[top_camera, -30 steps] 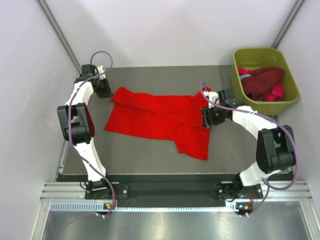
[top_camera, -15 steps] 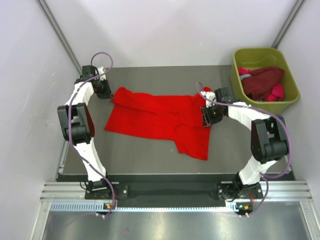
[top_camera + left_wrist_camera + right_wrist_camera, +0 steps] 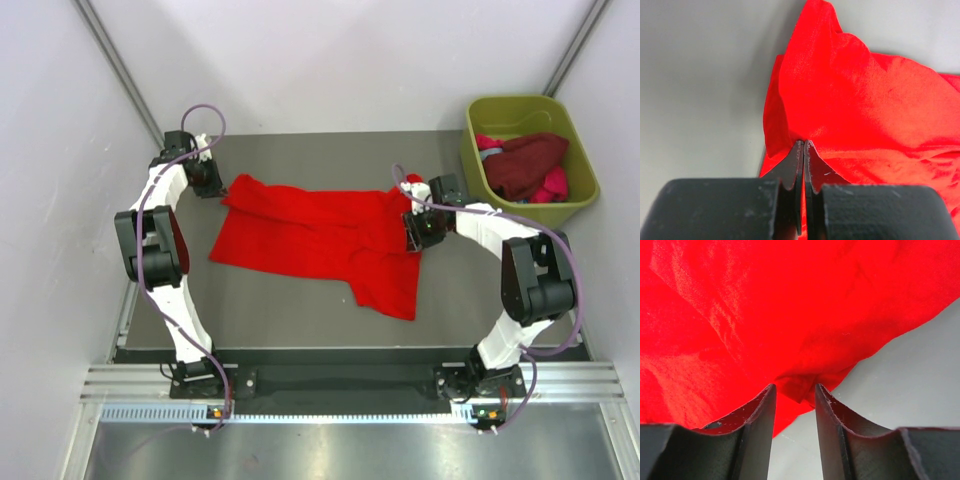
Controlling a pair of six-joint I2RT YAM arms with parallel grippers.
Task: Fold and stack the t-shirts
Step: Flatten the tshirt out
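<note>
Left hand [image 3: 803, 143] pinches the shirt [image 3: 300, 232] at its tips; right hand [image 3: 794, 388], narrow, is closing on a fold between its fingers.

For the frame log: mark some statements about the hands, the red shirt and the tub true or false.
The left hand is shut on the bright red t-shirt. True.
The green tub stands at the table's far right corner. True.
The bright red t-shirt lies in the tub. False: it lies spread on the table; the tub holds a maroon t-shirt and pink cloth.
The right hand hangs over the tub. False: it is at the t-shirt's right edge, a fold between its fingers.
</note>
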